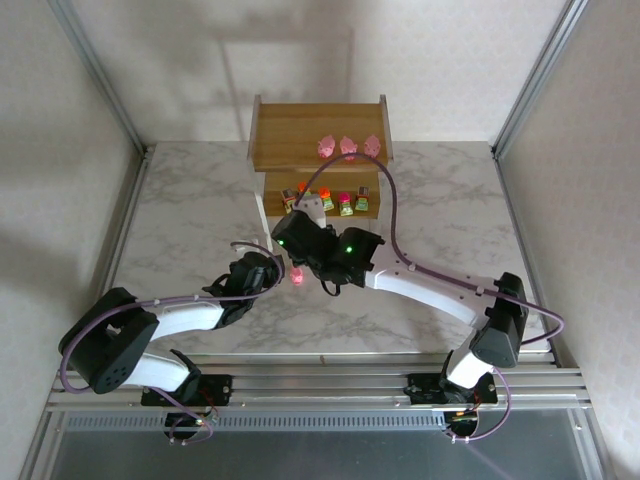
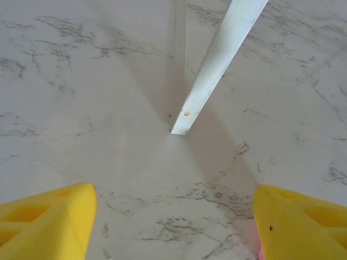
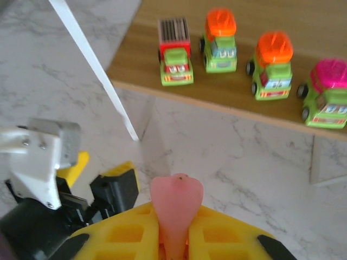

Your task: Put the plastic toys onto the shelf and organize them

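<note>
My right gripper (image 3: pixel 176 238) is shut on a translucent pink figure (image 3: pixel 176 203), whose rounded tip sticks out between the yellow fingers. From above, another pink figure (image 1: pixel 298 276) shows on the marble in front of the shelf (image 1: pixel 300 125). Three pink figures (image 1: pixel 348 147) stand on the upper tier. Several green-based trucks (image 1: pixel 345 203) line the lower tier, and the right wrist view shows these trucks (image 3: pixel 220 40) close up. My left gripper (image 1: pixel 268 272) sits right beside the right one, and its jaws (image 2: pixel 176 227) are open over bare marble.
A thin white shelf leg (image 2: pixel 217 59) stands just ahead of the left gripper, and the same leg (image 3: pixel 92 65) shows left of the trucks. The two arms nearly touch at the grippers. Metal frame posts (image 1: pixel 530 80) flank the marble table (image 1: pixel 180 220).
</note>
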Controlling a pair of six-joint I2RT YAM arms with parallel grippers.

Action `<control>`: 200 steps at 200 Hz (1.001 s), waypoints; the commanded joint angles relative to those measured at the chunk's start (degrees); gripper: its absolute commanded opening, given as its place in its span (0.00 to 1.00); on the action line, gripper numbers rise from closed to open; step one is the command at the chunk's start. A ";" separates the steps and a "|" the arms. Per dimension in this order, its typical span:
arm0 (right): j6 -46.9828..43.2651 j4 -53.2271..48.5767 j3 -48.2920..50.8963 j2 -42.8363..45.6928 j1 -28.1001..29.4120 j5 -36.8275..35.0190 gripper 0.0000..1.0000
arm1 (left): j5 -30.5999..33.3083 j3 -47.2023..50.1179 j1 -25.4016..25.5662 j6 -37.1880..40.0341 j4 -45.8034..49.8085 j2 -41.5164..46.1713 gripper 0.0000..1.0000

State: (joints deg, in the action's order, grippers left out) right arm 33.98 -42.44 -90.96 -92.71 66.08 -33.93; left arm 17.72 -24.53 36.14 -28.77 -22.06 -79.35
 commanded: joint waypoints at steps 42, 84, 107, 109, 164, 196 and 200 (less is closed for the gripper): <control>-8.02 -7.52 -16.28 -0.31 1.14 -4.25 0.15 | -0.13 -0.69 -0.53 -0.93 0.27 0.70 0.75; -12.47 -9.10 -26.05 -2.92 1.22 -5.14 0.14 | -0.14 -0.77 -0.48 -1.00 0.27 0.72 0.75; -15.19 -10.12 -32.30 -5.59 1.23 -6.07 0.14 | -0.23 -0.69 -0.50 -0.98 0.34 0.86 0.75; -15.44 -10.23 -32.80 -5.87 1.24 -6.15 0.15 | -0.22 -0.62 -0.53 -0.94 0.33 0.87 0.75; -18.05 -18.20 -55.26 -18.57 -1.97 -6.91 0.14 | -0.75 -0.69 -0.54 -1.04 0.44 1.11 0.75; -17.27 -22.25 -65.59 -25.50 -6.15 -4.21 0.14 | -0.83 -0.56 -0.53 -1.08 0.42 1.70 0.75; -17.01 -22.16 -65.66 -25.74 -6.68 -3.63 0.14 | -0.84 -0.53 -0.50 -1.02 0.43 1.74 0.75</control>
State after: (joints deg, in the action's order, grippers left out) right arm 17.10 -59.77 -152.48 -115.63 62.57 -38.87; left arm 17.47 -24.53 36.14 -28.77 -22.04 -79.02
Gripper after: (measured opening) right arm 0.137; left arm 0.754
